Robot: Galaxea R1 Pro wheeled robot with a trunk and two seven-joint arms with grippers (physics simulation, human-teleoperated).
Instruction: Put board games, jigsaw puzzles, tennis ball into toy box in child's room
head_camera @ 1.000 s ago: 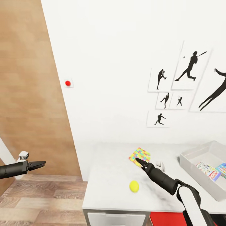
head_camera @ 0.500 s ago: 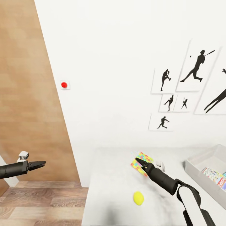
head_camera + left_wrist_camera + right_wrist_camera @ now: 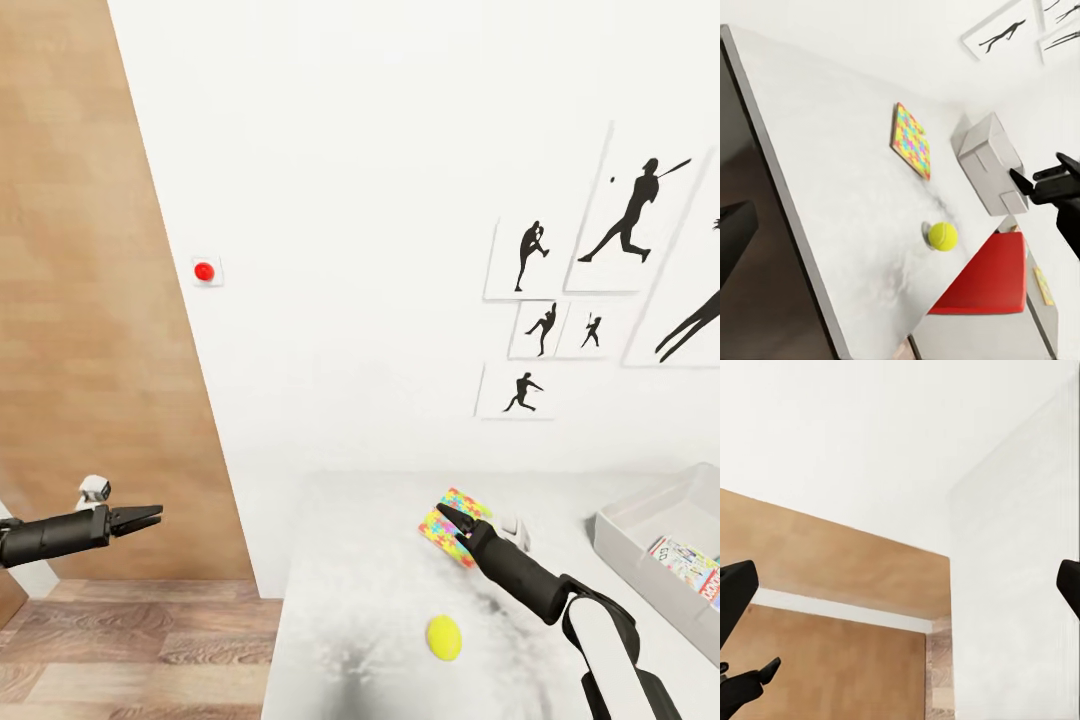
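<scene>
table [image 3: 360,560]: light-grey top under and ahead of the right gripper; its near edge falls away on the left-arm side, so anything nudged that way could go to the wood floor [image 3: 150,640].
toy box [image 3: 640,520]: grey bin well off to the right gripper's right, a printed board game [image 3: 685,565] already lying in it; carrying things that far risks catching the flared rim.
jigsaw puzzle [image 3: 445,515]: mosaic square flat on the table, just under and beyond the right gripper's tips; being thin and flat, it may slide instead of lifting if the fingers come down shallow.
tennis ball [image 3: 444,637]: behind and to the left of the right gripper, well apart from it; a brush from the forearm would likely roll it toward the edge.
right gripper [image 3: 447,520]: tips read as close together over the puzzle, though the wrist view shows fingers at both edges, so the opening cannot be told.
left gripper [image 3: 145,516]: wide open, empty, out over the floor, far from the table.
</scene>
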